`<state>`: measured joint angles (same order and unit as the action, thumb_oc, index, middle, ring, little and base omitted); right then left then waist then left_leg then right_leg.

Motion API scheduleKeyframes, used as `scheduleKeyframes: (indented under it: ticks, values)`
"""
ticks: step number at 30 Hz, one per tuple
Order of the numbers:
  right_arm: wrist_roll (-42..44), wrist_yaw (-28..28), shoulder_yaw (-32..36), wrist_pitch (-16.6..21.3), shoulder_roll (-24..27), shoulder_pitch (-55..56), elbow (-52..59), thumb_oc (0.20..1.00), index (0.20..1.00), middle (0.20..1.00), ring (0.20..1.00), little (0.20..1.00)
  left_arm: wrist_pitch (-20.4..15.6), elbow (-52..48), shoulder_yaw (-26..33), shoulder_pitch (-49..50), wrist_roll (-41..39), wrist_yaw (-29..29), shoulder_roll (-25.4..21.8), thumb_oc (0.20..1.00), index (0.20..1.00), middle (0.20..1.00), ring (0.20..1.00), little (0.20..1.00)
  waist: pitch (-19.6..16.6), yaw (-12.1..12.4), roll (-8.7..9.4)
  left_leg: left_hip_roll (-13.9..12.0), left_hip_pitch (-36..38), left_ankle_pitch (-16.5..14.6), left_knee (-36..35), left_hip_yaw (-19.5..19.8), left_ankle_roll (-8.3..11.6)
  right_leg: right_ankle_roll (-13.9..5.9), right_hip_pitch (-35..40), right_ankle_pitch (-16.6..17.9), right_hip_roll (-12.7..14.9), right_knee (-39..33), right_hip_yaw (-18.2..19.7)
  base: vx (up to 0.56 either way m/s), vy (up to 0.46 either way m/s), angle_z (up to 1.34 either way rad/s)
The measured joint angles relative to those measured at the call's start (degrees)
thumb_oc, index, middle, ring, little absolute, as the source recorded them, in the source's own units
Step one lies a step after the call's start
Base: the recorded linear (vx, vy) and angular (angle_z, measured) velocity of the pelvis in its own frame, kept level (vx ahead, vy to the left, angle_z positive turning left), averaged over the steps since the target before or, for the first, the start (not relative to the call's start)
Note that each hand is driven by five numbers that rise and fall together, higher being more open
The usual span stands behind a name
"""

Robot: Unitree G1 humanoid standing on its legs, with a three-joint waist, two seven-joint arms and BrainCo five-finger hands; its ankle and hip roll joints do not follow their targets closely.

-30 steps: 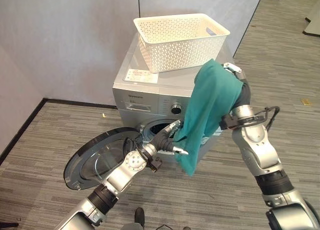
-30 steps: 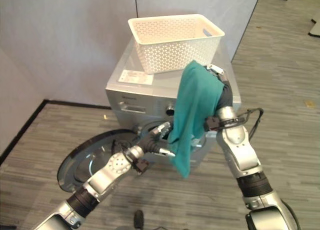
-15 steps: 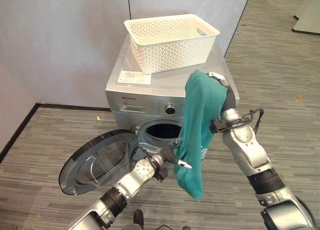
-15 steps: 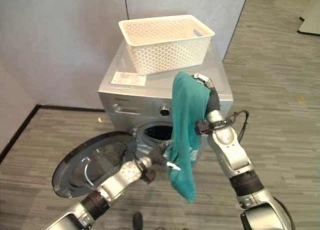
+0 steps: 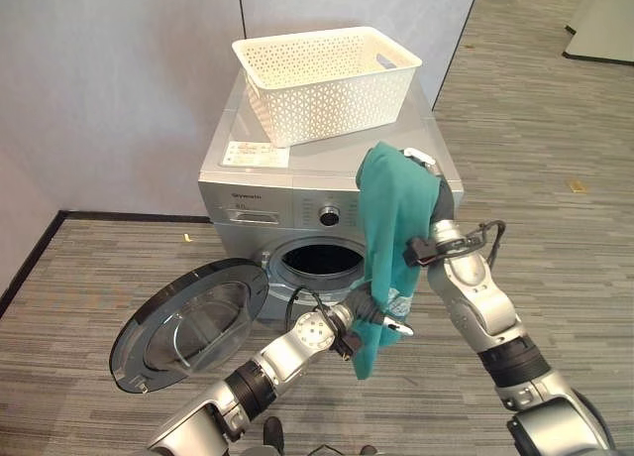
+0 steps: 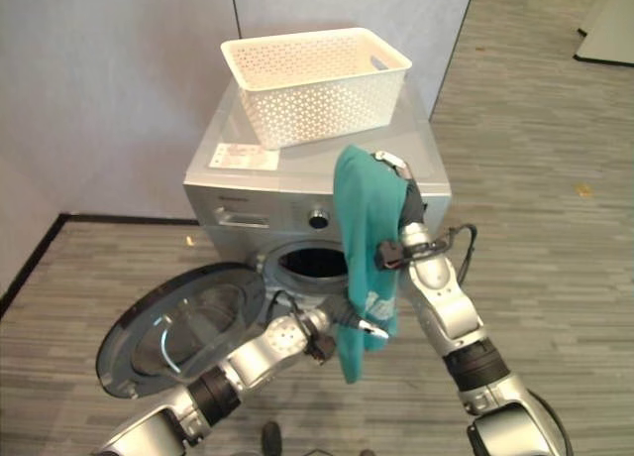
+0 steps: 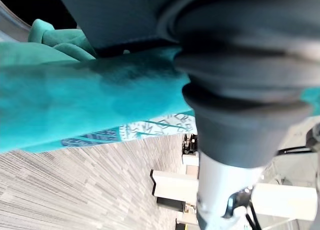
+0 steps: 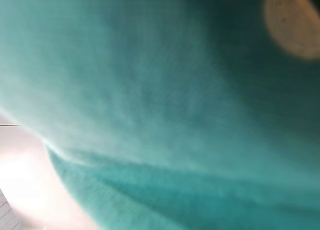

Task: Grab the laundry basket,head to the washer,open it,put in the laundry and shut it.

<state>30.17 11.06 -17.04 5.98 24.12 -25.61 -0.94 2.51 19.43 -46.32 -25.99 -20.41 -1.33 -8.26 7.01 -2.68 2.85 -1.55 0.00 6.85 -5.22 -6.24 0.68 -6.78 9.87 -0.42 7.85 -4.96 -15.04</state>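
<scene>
The left hand [image 5: 374, 315] had dropped lower and pushed further into the hanging cloth than a second before, and its fingers were now spread open in the lower part of the teal garment [image 5: 394, 213], not pinching it; one dark-tipped finger poked out just past the fabric's edge. The left wrist view backed that up, with the teal garment [image 7: 75, 107] pressed right against the hand's cover. Up above, the right hand [image 5: 428, 171] was draped over by the same garment, and whether its fingers were curled or straight could not be told, because the cloth hid them; its wrist view gave nothing but teal. So the garment hung off the right hand, in front of the drum opening [image 5: 319, 261] but not yet inside it. The hem that dangled free a second earlier still hung loose below the left hand, which I read as getting ready to feed the cloth into the drum.

The count: one garment, held by the right hand. One washer [image 5: 287, 183], its round door [image 5: 188, 322] swung wide open to the robot's left. One white laundry basket [image 5: 322, 79] sitting on top of the washer, showing nothing inside from this angle. A small label [image 5: 256, 155] lay on the lid beside it.

Loading was still ahead, and so was shutting the door.
</scene>
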Motion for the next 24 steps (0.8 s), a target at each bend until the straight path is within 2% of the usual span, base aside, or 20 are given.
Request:
scheduleKeyframes:
  ticks: [4, 5, 6, 24]
  values:
    - [0.1, 0.2, 0.0, 0.0, -1.0, 0.0, -0.5, 0.200, 0.200, 0.200, 0.200, 0.200, 0.3, 0.0, 0.0, 0.0, -2.0, 0.4, 0.0, 1.000, 1.000, 1.000, 1.000, 1.000, 0.0, 0.0, 0.00, 0.0, 0.0, 0.0, 0.0, 0.0, 0.00, 0.00, 0.0, 0.0, 0.0, 0.0, 0.0, 0.00, 0.000, 0.00]
    - [0.6, 0.2, 0.0, 0.0, -1.3, 0.0, -0.8, 0.200, 0.200, 0.200, 0.200, 0.200, 0.3, -0.1, 0.0, 0.0, -2.2, 0.4, -0.1, 0.551, 0.551, 0.551, 0.551, 0.551, 0.0, 0.0, 0.00, 0.0, 0.0, 0.0, 0.0, 0.0, 0.00, 0.00, 0.0, 0.0, 0.0, 0.0, 0.0, 0.00, 0.000, 0.00]
    - [0.7, 0.2, 0.0, 0.0, -1.5, 0.0, -1.1, 0.200, 0.200, 0.200, 0.200, 0.200, 0.4, -0.1, 0.0, 0.0, -2.3, 0.4, -0.1, 0.200, 0.200, 0.200, 0.200, 0.200, 0.0, 0.0, 0.00, 0.0, 0.0, 0.0, 0.0, 0.0, 0.00, 0.00, 0.0, 0.0, 0.0, 0.0, 0.0, 0.00, 0.000, 0.00]
    - [3.4, 0.2, -2.2, 0.1, -2.7, 0.4, -1.6, 0.200, 0.200, 0.200, 0.200, 0.200, 0.6, -0.1, 1.3, 0.9, -5.9, 3.8, -0.4, 0.200, 0.200, 0.200, 0.200, 0.200, 0.0, 0.0, 0.05, -0.1, 0.1, 0.0, 0.0, -0.4, 0.00, -0.03, -0.1, 0.1, 0.0, 0.0, 0.3, 0.00, 0.000, 0.00]
